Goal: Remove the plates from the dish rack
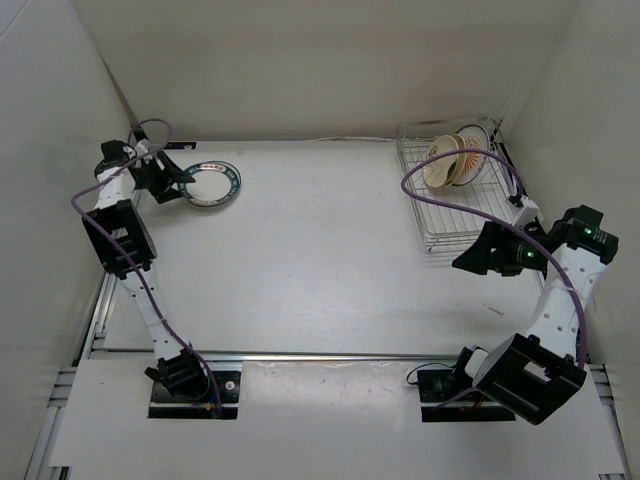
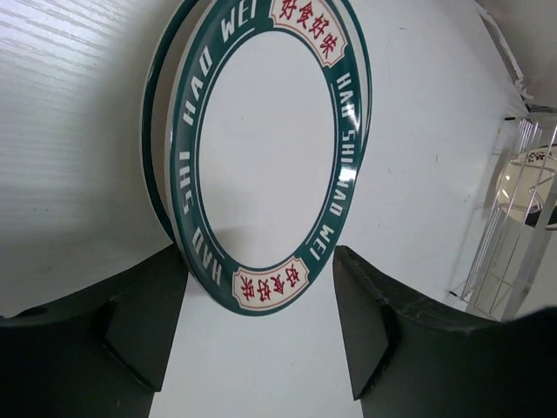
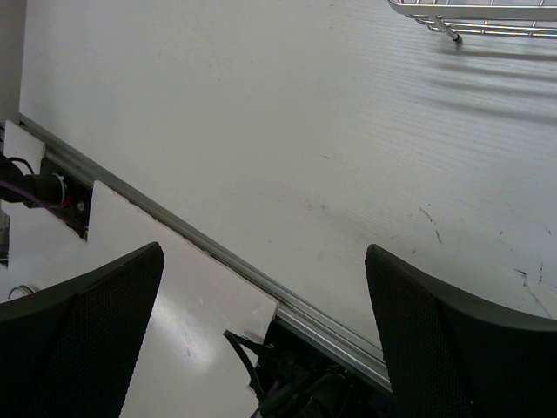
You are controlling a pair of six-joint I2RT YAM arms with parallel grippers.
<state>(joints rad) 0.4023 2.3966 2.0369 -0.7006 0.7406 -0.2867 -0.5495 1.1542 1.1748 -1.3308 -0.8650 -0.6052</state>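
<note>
The white plate with the dark lettered rim (image 1: pixel 213 184) lies tilted on another dark-rimmed plate at the far left. My left gripper (image 1: pixel 183 186) is open at its left edge. In the left wrist view the plate (image 2: pixel 265 148) fills the upper middle of the frame and its near rim sits just ahead of the open gripper (image 2: pixel 261 340), with neither finger closed on it. The dish rack (image 1: pixel 455 195) stands at the far right and holds the tan plate (image 1: pixel 438 163) and the sunburst plate (image 1: pixel 470 150) on edge. My right gripper (image 1: pixel 467 262) is open and empty, just in front of the rack.
White walls enclose the table on three sides. The rack's near corner shows at the top of the right wrist view (image 3: pixel 487 13), and the rack shows at the right edge of the left wrist view (image 2: pixel 522 218). An aluminium rail (image 1: pixel 330 355) runs along the table's front edge.
</note>
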